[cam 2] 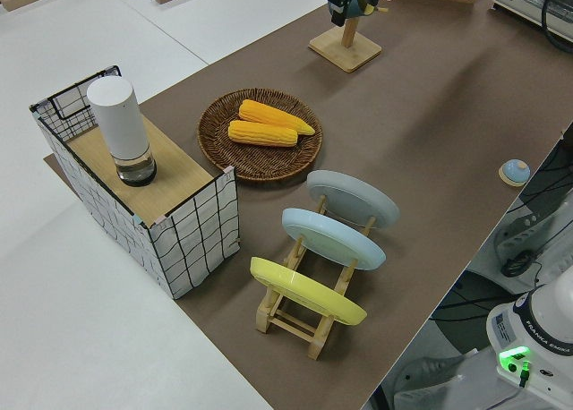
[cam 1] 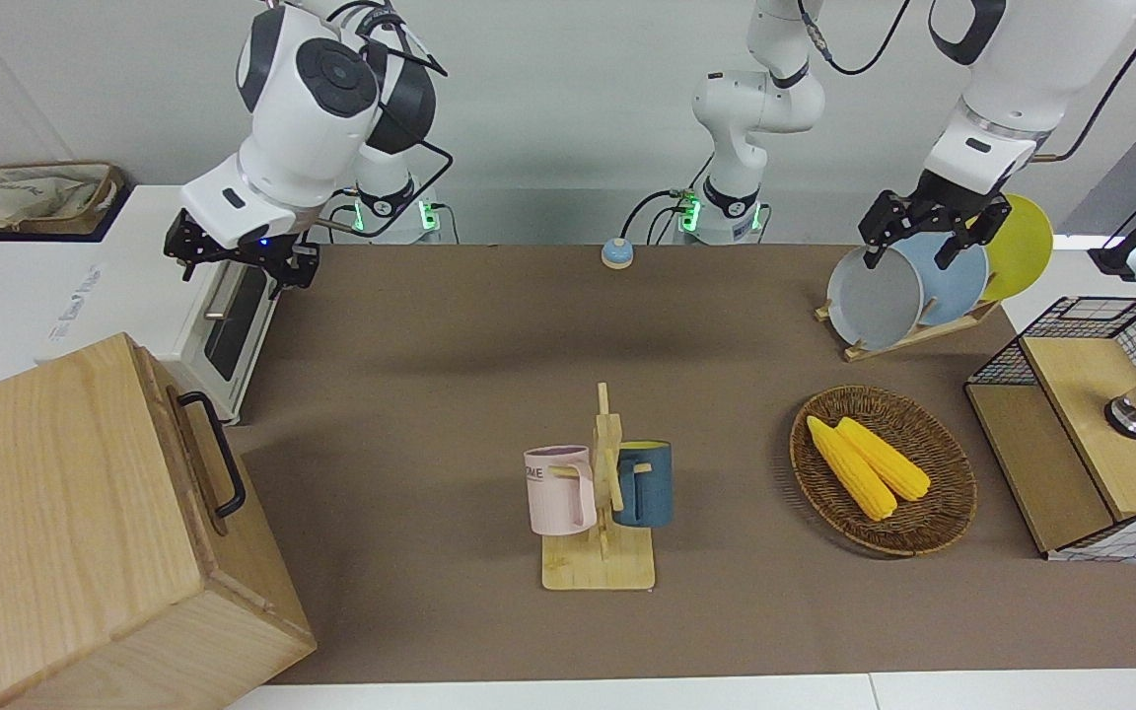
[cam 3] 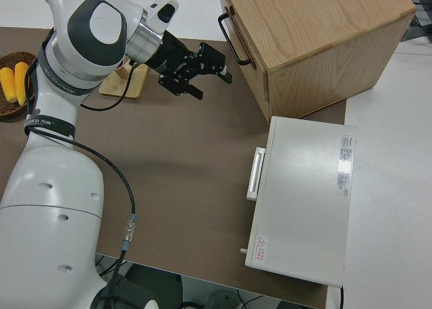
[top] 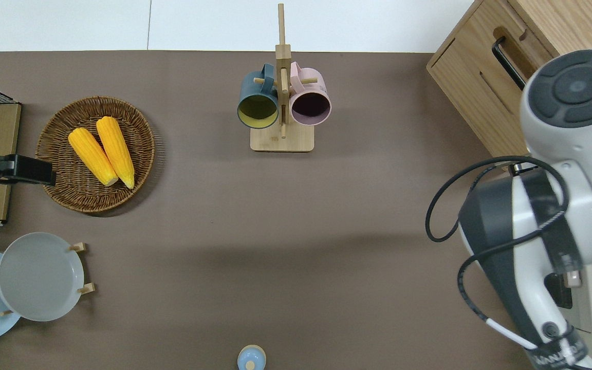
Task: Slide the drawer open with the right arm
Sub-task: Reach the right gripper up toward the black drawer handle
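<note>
The right hand [cam 3: 196, 69] hangs with fingers apart above the worktop [cam 1: 450, 325] near the toaster oven [cam 3: 307, 201]. Farther out, the shut light-wood drawer [top: 486, 97] shows its black bar handle [cam 1: 216, 454]. The left arm is parked.

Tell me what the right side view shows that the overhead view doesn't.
Only the right side view shows the right arm's black two-finger gripper, open in the air and not touching the black bar handle; in the overhead view the arm hides it. Only the overhead view shows the grey plate on its rack, the teal mug and pink mug, and the small blue bell. Both show the light-wood drawer and the corn in the wicker basket.
</note>
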You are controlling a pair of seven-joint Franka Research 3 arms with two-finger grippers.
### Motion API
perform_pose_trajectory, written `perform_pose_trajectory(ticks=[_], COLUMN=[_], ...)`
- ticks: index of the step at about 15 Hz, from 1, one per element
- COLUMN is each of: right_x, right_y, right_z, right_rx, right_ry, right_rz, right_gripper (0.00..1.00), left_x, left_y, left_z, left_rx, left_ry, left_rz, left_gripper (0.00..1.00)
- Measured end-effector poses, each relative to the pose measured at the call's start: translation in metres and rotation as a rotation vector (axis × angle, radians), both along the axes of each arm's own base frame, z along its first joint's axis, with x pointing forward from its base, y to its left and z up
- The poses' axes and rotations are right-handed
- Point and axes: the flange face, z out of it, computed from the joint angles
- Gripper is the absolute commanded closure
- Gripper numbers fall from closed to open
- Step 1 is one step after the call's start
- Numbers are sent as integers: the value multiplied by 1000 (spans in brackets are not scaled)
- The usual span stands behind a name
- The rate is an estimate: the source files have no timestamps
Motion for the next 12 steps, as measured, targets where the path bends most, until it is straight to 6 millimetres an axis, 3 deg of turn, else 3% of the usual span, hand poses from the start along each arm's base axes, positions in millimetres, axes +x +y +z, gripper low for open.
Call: perform_pose_trajectory(ticks=[6, 12], right_x=[23, 46], right_y=[40, 51], right_z=[-32, -72], right_rx=[-221, -379], right_ry=[-56, -111], right_rz=[90, 213], right_gripper=[13, 15], left_x=[0, 0], left_y=[0, 0], left_z=[0, 0], left_rx=[0, 0], left_ry=[0, 0], left_rz=[0, 0], left_gripper=[5, 5])
